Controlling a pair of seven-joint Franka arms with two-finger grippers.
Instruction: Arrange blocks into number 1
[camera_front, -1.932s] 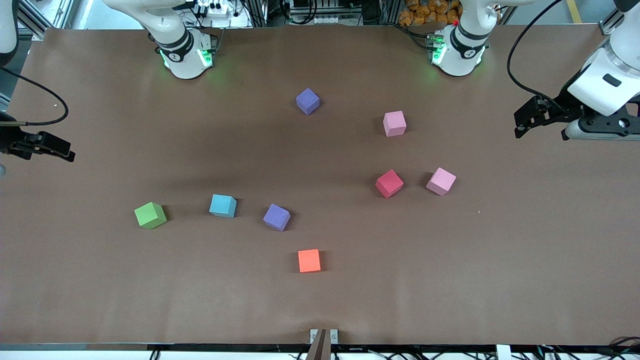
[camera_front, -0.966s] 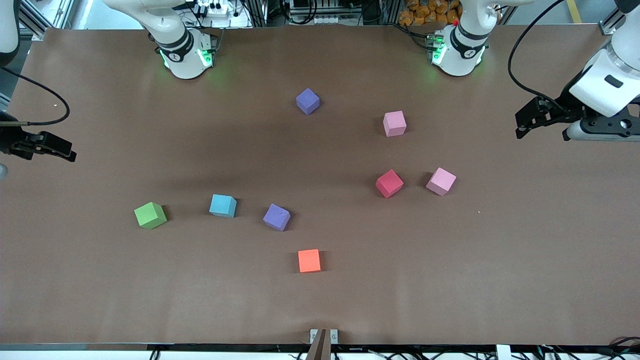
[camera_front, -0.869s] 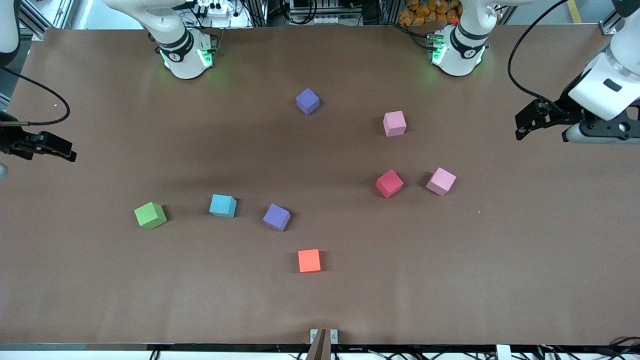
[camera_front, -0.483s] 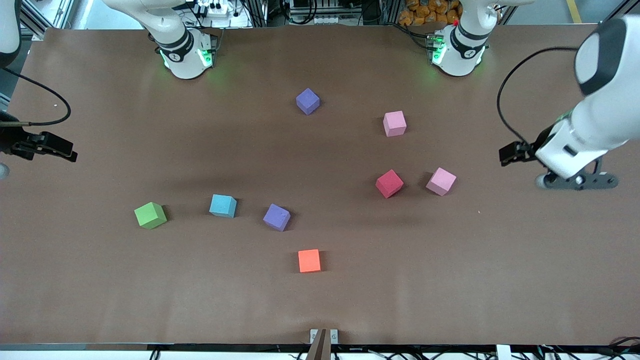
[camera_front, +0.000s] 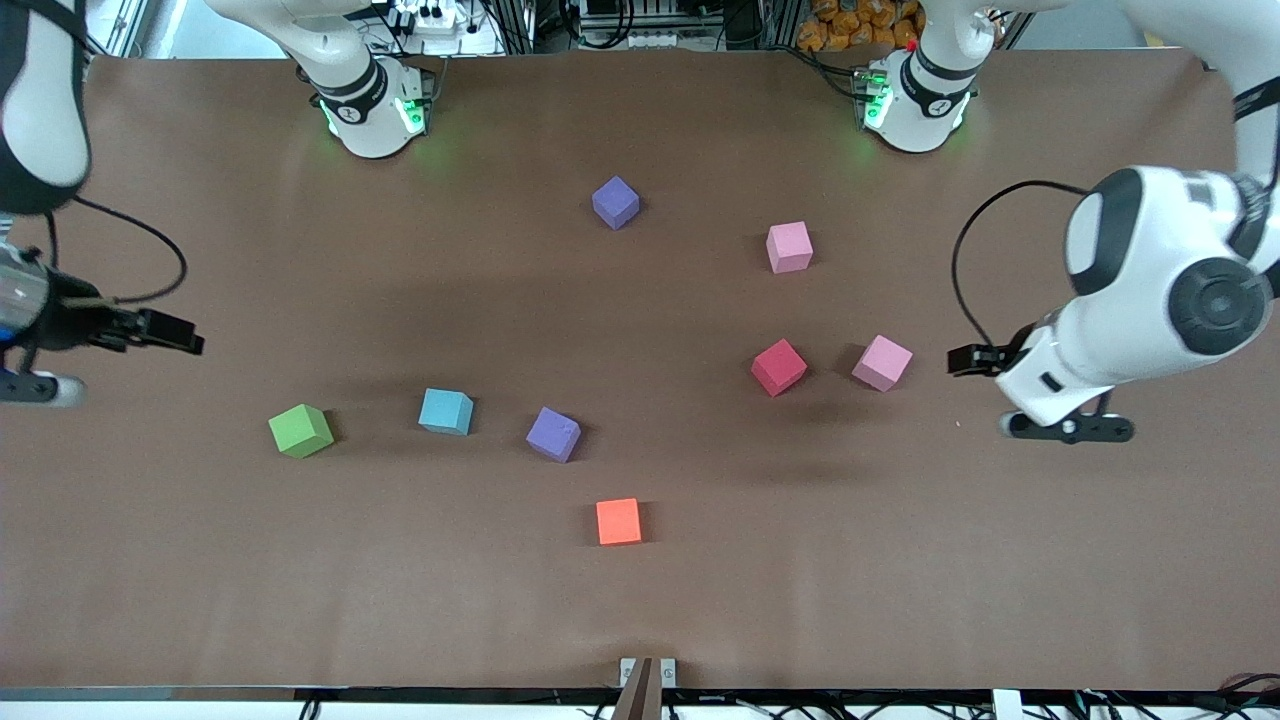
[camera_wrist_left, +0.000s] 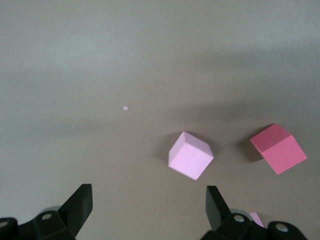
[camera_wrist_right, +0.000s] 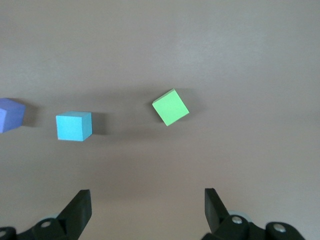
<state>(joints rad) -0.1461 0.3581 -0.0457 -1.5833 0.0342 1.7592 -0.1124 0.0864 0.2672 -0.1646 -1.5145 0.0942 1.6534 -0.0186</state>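
Eight small matte foam cubes lie scattered, apart, across the middle of the brown tabletop (camera_front: 1000, 600); none is lined up yet. They look light and slightly soft, best pinched across two flat opposite faces. The left claw (camera_wrist_left: 147, 207) hangs wide open and empty over the tabletop just beside a pink cube (camera_wrist_left: 190, 155), toward the left arm's end. The right claw (camera_wrist_right: 146, 206) hangs wide open and empty near the green cube (camera_wrist_right: 170, 107), toward the right arm's end.

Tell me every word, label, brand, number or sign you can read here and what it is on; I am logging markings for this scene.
No text can be read in any view.
The blocks are plain coloured cubes with no print.
The table bears no markings.
Small round marks on the arm bases by the green lights are too small to read.
The left gripper and right gripper show no lettering.
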